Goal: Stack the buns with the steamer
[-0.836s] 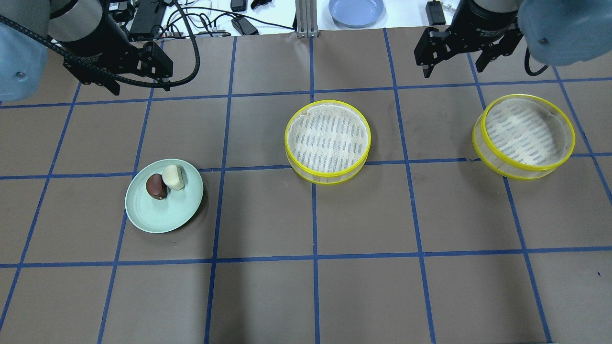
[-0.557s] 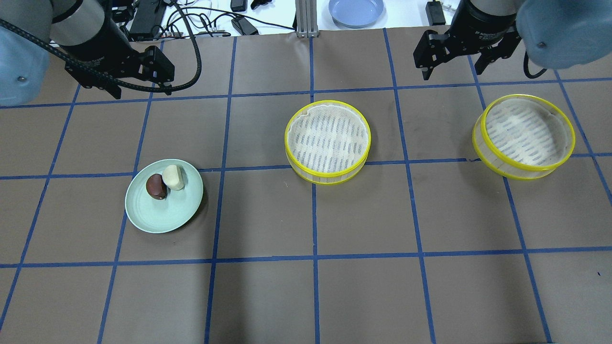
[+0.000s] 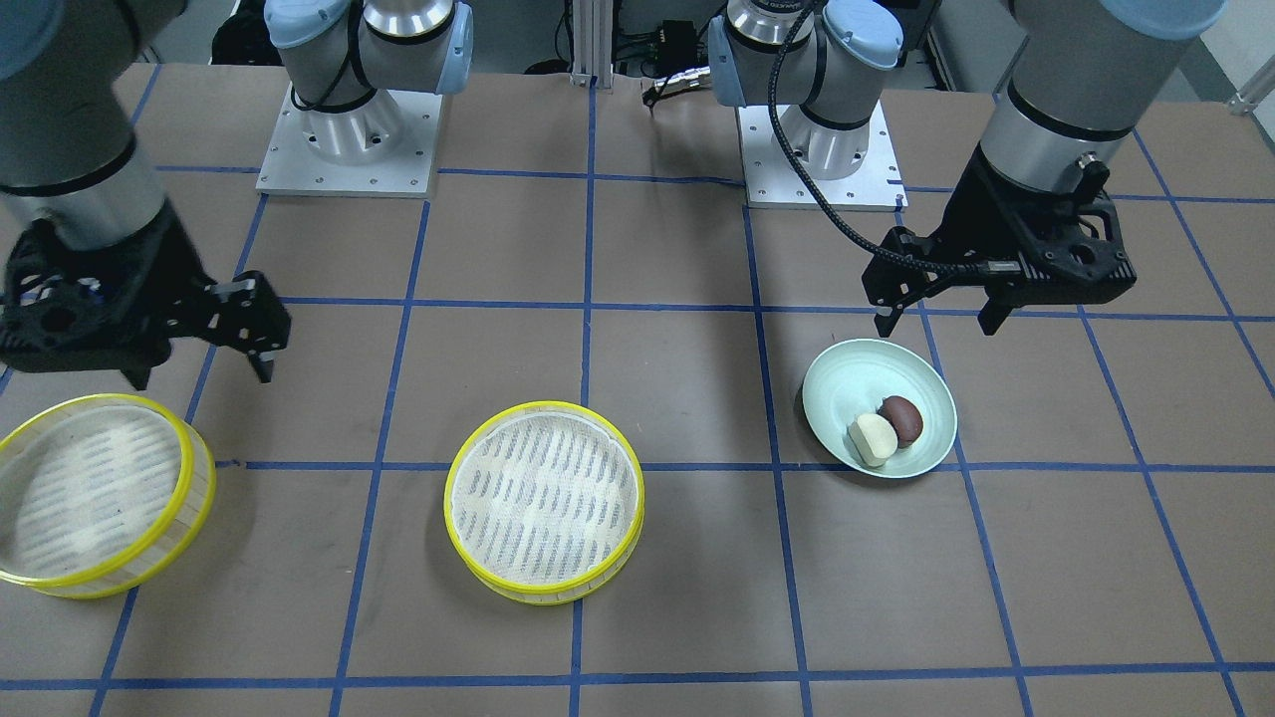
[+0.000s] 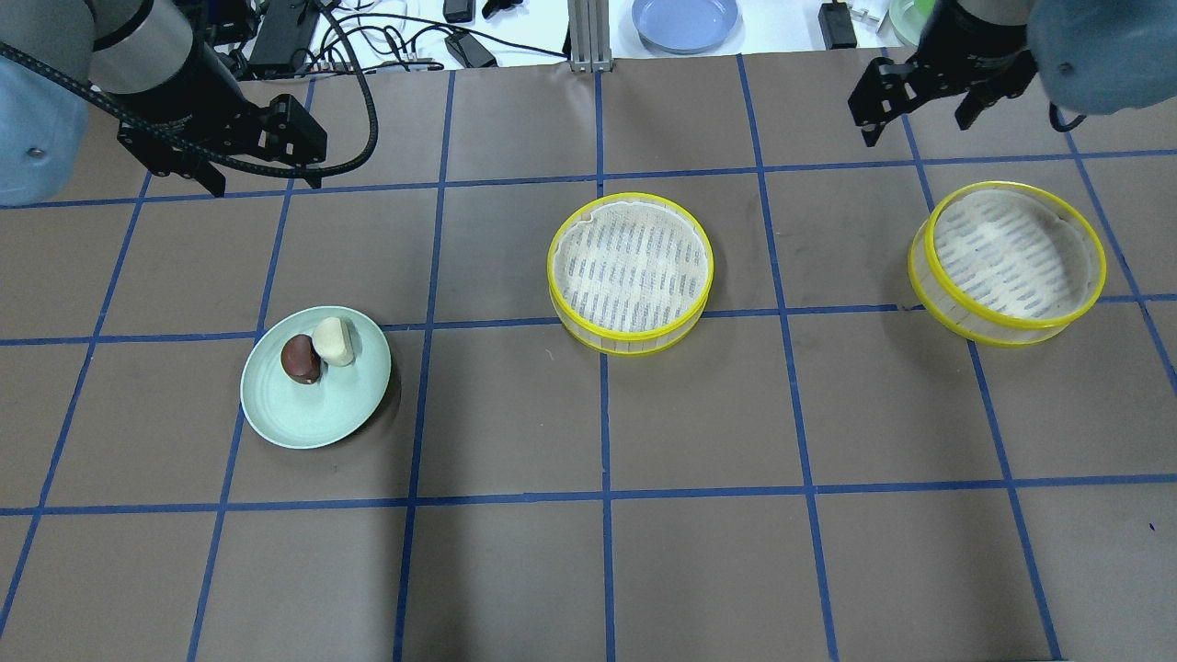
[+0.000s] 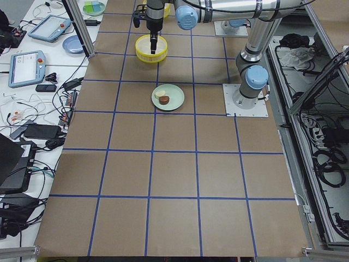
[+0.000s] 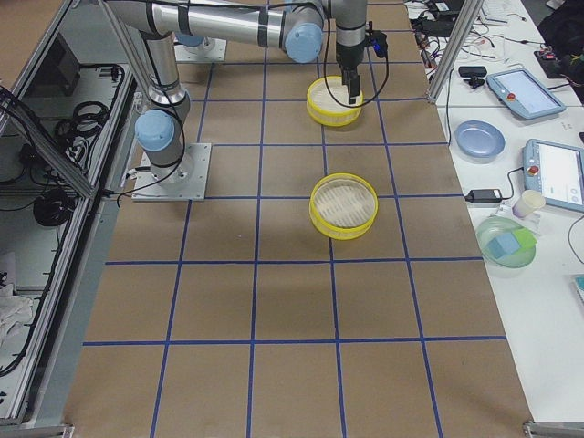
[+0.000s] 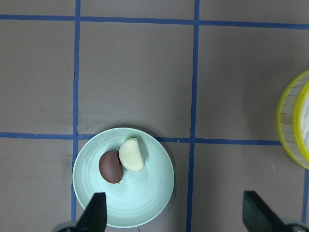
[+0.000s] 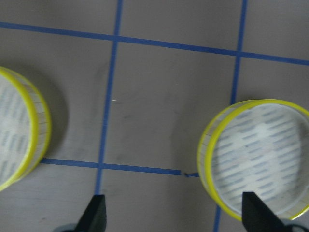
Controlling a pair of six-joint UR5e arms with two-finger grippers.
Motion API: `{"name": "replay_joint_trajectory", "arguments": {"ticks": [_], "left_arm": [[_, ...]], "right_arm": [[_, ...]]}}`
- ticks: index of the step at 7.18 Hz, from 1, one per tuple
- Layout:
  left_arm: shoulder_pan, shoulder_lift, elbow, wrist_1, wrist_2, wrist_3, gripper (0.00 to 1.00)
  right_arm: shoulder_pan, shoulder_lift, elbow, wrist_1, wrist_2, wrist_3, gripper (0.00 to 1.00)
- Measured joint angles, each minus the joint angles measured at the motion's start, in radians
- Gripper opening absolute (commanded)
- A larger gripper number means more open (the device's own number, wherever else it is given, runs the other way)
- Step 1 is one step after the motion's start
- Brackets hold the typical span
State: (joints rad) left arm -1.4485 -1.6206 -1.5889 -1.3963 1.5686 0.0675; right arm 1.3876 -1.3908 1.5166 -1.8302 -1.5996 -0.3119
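Cream-yellow bun (image 4: 333, 341) and reddish-brown bun (image 4: 301, 359) lie touching each other on the pale green dish (image 4: 317, 418), at the robot's left side of the brown surface (image 4: 515, 414). We see the two steamer tiers well apart from them: the middle tier (image 4: 631, 267) and the right tier (image 4: 1011, 257). The left claw (image 4: 268, 182) hangs near the dish, its fingers wide, holding nothing. The right claw (image 4: 915, 129) hangs near the right tier, also wide and unloaded.
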Motion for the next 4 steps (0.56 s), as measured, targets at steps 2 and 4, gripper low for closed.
{"name": "replay_joint_trajectory", "arguments": {"ticks": [2, 4], "left_arm": [[0.063, -0.044, -0.074, 0.038, -0.005, 0.069, 1.0], [0.089, -0.112, -0.175, 0.14, -0.003, 0.093, 1.0]], "right_arm": [[-0.205, 0.106, -0.005, -0.08, 0.003, -0.223, 1.0], [-0.327, 0.187, -0.01, -0.178, 0.0, -0.322, 1.0]]}}
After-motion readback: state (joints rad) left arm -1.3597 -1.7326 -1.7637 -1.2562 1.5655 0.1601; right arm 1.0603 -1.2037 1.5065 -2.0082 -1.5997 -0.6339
